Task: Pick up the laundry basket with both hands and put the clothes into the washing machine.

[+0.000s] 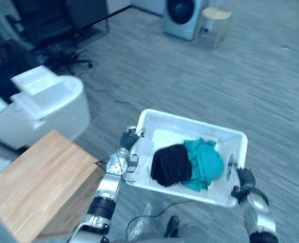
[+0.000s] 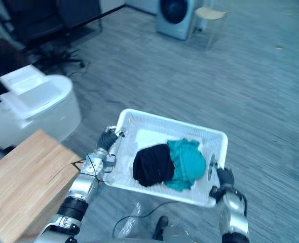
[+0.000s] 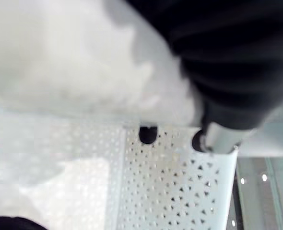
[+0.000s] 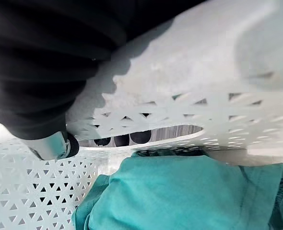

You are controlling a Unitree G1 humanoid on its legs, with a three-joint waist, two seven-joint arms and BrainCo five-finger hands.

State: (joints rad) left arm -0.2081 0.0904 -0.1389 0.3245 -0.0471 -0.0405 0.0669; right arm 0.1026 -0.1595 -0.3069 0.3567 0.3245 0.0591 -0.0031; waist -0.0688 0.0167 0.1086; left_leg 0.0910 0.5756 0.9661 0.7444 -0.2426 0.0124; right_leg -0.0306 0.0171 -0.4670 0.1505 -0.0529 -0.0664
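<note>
A white perforated laundry basket hangs above the grey floor between my two hands. Inside lie a black garment and a teal garment, bunched together. My left hand is curled on the basket's left end; its dark fingertips poke through the handle slot. At the opposite end my right hand grips the other handle, its fingertips curled through the slot just above the teal cloth. The washing machine stands far ahead, its round door facing me.
A wooden table sits close at my lower left. Behind it stands a white rounded tub with a white foam box on top. A dark office chair is at the far left and a light stool beside the washer.
</note>
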